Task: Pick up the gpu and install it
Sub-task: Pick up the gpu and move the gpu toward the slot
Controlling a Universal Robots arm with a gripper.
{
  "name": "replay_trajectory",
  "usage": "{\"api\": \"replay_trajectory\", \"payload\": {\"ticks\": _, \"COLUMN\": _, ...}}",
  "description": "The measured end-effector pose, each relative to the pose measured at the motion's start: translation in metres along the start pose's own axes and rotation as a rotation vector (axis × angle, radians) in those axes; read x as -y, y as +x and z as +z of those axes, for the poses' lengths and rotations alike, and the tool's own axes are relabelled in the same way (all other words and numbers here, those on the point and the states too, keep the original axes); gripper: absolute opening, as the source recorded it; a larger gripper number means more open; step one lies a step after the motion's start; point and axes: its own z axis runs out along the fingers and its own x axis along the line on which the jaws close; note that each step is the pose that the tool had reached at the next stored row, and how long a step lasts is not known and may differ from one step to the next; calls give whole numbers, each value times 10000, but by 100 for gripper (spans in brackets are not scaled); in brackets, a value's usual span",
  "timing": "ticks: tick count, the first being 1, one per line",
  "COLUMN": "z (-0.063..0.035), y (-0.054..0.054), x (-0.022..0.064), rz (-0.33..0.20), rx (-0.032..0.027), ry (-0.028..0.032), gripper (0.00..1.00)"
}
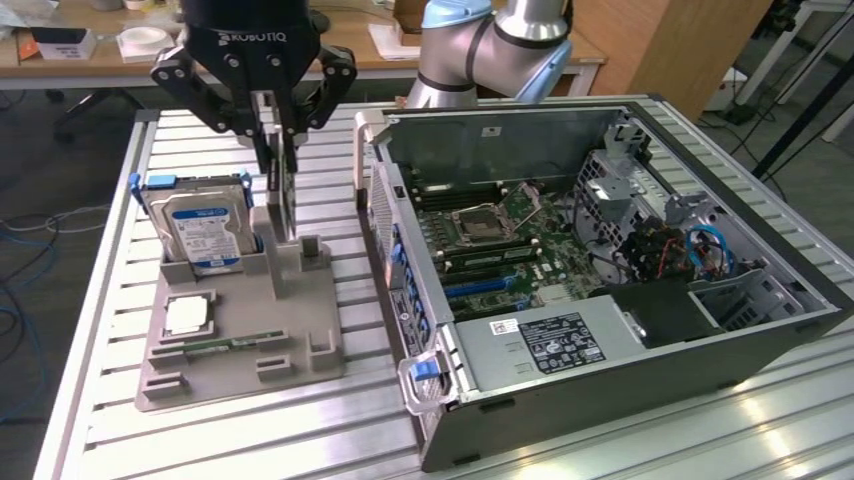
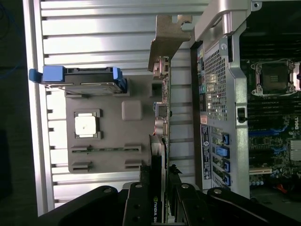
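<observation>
The gpu (image 1: 283, 200) is a thin dark card standing on edge over the grey fixture (image 1: 240, 345). My gripper (image 1: 276, 140) comes down from above and is shut on the card's upper part. The card's lower end sits at the fixture's upright posts; I cannot tell whether it is lifted free of them. In the wrist view the gpu (image 2: 162, 108) runs edge-on from between my black fingers (image 2: 141, 202) out to its silver bracket (image 2: 167, 33), beside the fixture (image 2: 113, 160).
A hard drive (image 1: 200, 225) stands in the fixture beside the card, with a processor chip (image 1: 187, 315) and a memory stick (image 1: 227, 345) lying in front. The open computer case (image 1: 601, 300) lies to the exterior view's right, motherboard (image 1: 514, 240) exposed, on a slatted metal table (image 1: 107, 300).
</observation>
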Motion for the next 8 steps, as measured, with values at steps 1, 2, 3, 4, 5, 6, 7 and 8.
{"api": "replay_trajectory", "payload": {"ticks": 1, "z": 1, "y": -13, "x": -1, "rz": -1, "rx": 1, "ry": -1, "gripper": 26}}
{"api": "replay_trajectory", "payload": {"ticks": 2, "z": 1, "y": -25, "x": -2, "rz": -1, "rx": 1, "ry": 0, "gripper": 26}}
{"api": "replay_trajectory", "payload": {"ticks": 3, "z": 2, "y": -35, "x": -2, "rz": -1, "rx": 1, "ry": -1, "gripper": 26}}
{"api": "replay_trajectory", "payload": {"ticks": 4, "z": 2, "y": -45, "x": -3, "rz": -1, "rx": 0, "ry": 0, "gripper": 26}}
{"api": "replay_trajectory", "payload": {"ticks": 5, "z": 3, "y": -55, "x": -4, "rz": -1, "rx": 1, "ry": -1, "gripper": 26}}
{"api": "replay_trajectory", "payload": {"ticks": 6, "z": 3, "y": -68, "x": -5, "rz": -1, "rx": 1, "ry": -1, "gripper": 26}}
{"api": "replay_trajectory", "payload": {"ticks": 7, "z": 4, "y": -80, "x": -6, "rz": -1, "rx": 1, "ry": -1, "gripper": 26}}
{"api": "replay_trajectory", "payload": {"ticks": 8, "z": 4, "y": -93, "x": -6, "rz": 0, "rx": 1, "ry": -1, "gripper": 26}}
